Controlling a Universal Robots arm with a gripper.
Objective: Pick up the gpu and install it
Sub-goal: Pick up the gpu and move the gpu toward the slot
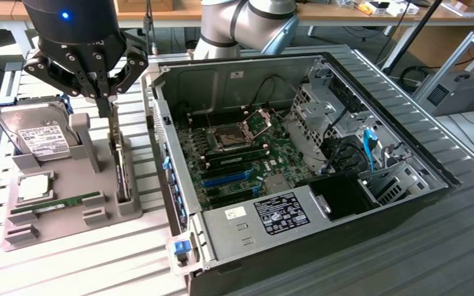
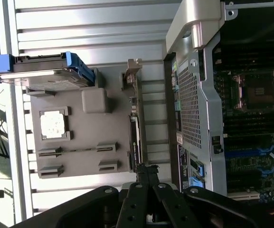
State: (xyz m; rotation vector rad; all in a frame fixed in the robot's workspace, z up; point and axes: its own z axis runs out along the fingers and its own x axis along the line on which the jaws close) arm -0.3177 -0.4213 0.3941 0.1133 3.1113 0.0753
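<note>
The gpu (image 1: 120, 165) is a thin dark card standing on edge in a slot along the side of the grey holder tray (image 1: 64, 225) nearest the case. Edge-on in the wrist view, the gpu (image 2: 134, 130) has its silver bracket at the far end. My gripper (image 1: 104, 110) hangs just above the card's far end, its two fingers pressed together and shut on nothing. In the wrist view the gripper (image 2: 146, 170) closes to a point beside the card's near end. Whether the tips touch the card I cannot tell.
An open computer case (image 1: 220, 234) lies at the exterior view's right, its motherboard (image 1: 237, 151) and blue slots (image 1: 224, 179) exposed. The tray also holds a hard drive (image 1: 35, 132) in a blue caddy, a CPU (image 1: 35, 185) and a green RAM stick (image 1: 56, 202).
</note>
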